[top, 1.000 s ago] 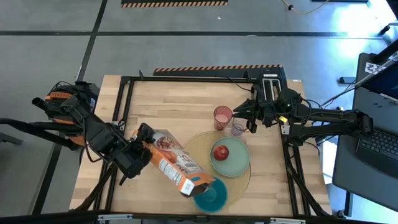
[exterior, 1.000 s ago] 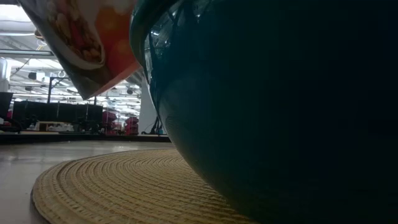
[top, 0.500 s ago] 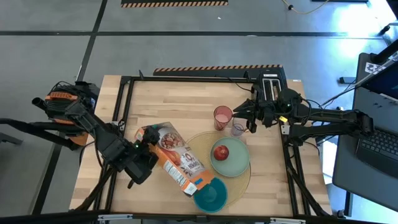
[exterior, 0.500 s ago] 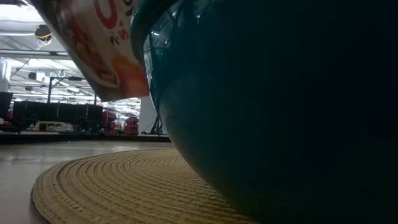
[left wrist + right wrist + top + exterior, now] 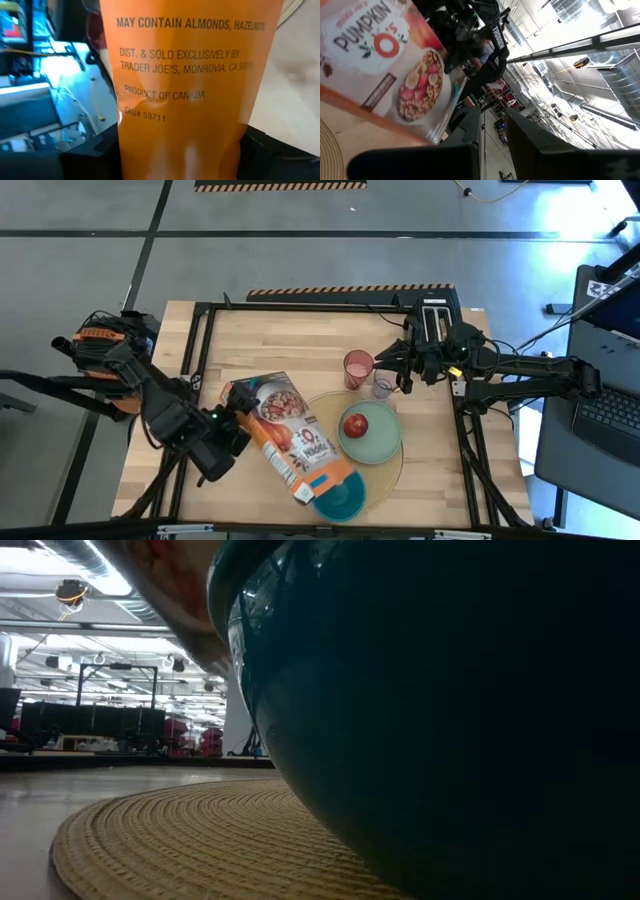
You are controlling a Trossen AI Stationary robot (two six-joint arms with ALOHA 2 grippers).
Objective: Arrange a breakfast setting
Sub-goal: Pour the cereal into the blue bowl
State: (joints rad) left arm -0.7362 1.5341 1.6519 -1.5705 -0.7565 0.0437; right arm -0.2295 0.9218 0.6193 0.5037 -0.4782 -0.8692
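My left gripper is shut on an orange cereal box, which slants down to the right with its low end over the blue bowl. The bowl stands on the near edge of the round yellow placemat and fills the low view. A pale green plate on the mat carries the red apple. A pink cup and a clear mug stand just beyond the mat. My right gripper hovers shut beside the mug, holding nothing. My left gripper pinches the cereal box between its two fingers, one on each wide face, near the box's raised end. The narrow orange side faces the wrist camera between the fingers. The box hangs clear of the table, tilted down toward the bowl.
A black metal frame runs along the table's edges. A black appliance sits at the far right corner. Bare wood lies across the far left of the table.
My left gripper has rolled its wrist and risen slightly. The cereal box has turned about its length, so its printed front now faces more upward, while its low end stays over the bowl.
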